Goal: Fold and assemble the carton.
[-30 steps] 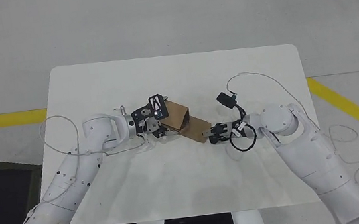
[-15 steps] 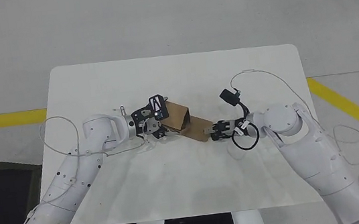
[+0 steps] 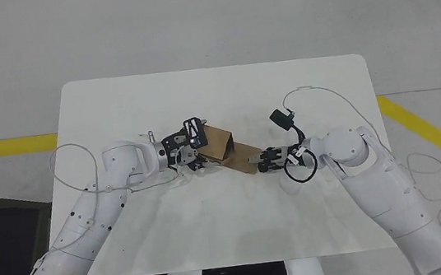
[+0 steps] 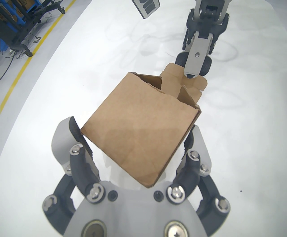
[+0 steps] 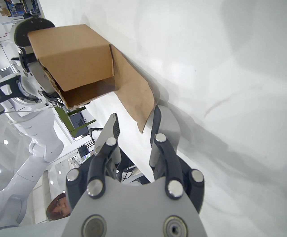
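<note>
The carton (image 3: 220, 143) is held up above the centre of the white worktop (image 3: 116, 100). It is a brown cardboard sleeve squared up into a box shape. The end facing the right arm is open (two short side tabs stand at its mouth). A long closing flap (image 4: 179, 78) extends from that end toward the right claw (image 3: 263, 160).

The left claw (image 4: 133, 130) holds the opposite end. Its two black pads (image 4: 75, 130) stand on either side of the carton, and it is fully open.

The right claw sits at the flap tip with its fingers parted. The flap edge lies between them, against one finger (image 5: 157, 119), while the other finger stands apart from the cardboard.

A yellow floor line (image 3: 6, 147) runs beyond the worktop edges.
</note>
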Robot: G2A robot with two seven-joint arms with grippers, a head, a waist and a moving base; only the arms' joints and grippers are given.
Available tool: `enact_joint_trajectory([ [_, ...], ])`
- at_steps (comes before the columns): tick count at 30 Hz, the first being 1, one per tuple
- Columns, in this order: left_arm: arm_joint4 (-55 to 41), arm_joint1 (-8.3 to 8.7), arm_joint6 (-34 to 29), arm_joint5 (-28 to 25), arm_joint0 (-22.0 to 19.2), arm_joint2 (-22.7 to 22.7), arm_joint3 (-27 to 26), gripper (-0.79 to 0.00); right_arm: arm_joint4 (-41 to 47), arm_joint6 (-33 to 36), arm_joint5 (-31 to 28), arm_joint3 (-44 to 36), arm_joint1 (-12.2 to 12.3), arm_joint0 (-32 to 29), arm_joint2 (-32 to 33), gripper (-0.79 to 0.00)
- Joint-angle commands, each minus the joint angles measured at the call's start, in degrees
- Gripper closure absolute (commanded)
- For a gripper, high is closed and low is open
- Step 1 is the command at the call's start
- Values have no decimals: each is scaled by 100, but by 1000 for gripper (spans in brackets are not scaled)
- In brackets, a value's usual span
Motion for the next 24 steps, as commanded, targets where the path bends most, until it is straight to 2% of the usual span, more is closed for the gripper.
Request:
enact_joint_trajectory([
  [1,-4,-1,4,-13,3,-7,0,-785,82,75,-6,77,-19,109,-68,-314],
  [4,-1,-4,1,-15,9,-12,-5,-785,184,197,14,189,-60,264,-229,-323],
  [10,11,-7,-8,-11,19,-30,-11,-785,457,2,-188,304,-136,423,-390,-329],
  [24,53,-16,-19,-36,38,-44,-52,-785,787,-162,-617,-191,-123,351,-287,-336],
])
